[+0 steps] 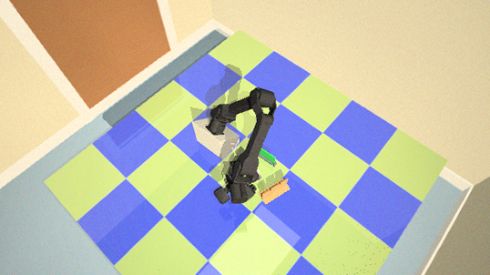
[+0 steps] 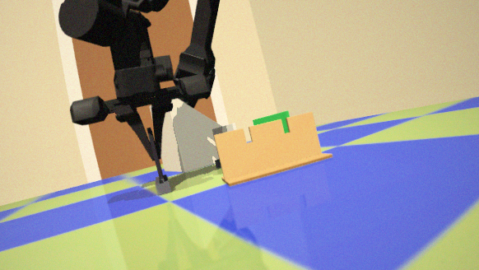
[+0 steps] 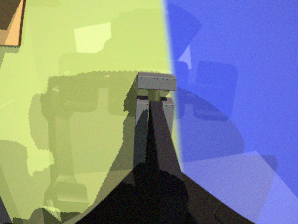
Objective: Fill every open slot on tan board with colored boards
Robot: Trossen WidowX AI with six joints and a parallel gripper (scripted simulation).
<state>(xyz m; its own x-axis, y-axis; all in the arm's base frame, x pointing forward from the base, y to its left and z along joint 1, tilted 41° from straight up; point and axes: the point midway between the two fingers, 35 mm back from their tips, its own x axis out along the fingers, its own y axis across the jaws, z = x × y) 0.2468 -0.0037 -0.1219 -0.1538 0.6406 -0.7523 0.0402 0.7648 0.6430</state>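
Dark, almost black, our colored board (image 2: pixel 159 169) (image 3: pixel 159 120) stands edge-on to the exterior view in its grey holder (image 2: pixel 163 186) (image 3: pixel 156 81), the end effector (image 1: pixel 241 194) (image 2: pixel 156 158) (image 3: pixel 153 173) closed narrowly on its upper part. Its long axis runs up the wrist view, while the tan board (image 1: pixel 274 192) (image 2: pixel 272 141) (image 3: pixel 11 37) shows the exterior view its broad face. We judge the two already roughly crosswise, so after a straight lift we would mostly need to carry ours sideways, rightward in the exterior view, with little turning.

The exterior view shows two slots, with green behind one, which could pass for a seated board. From the top, we see the green board (image 1: pixel 267 156) (image 2: pixel 271 118) standing apart from the tan one; there, the arm hides our dark board.
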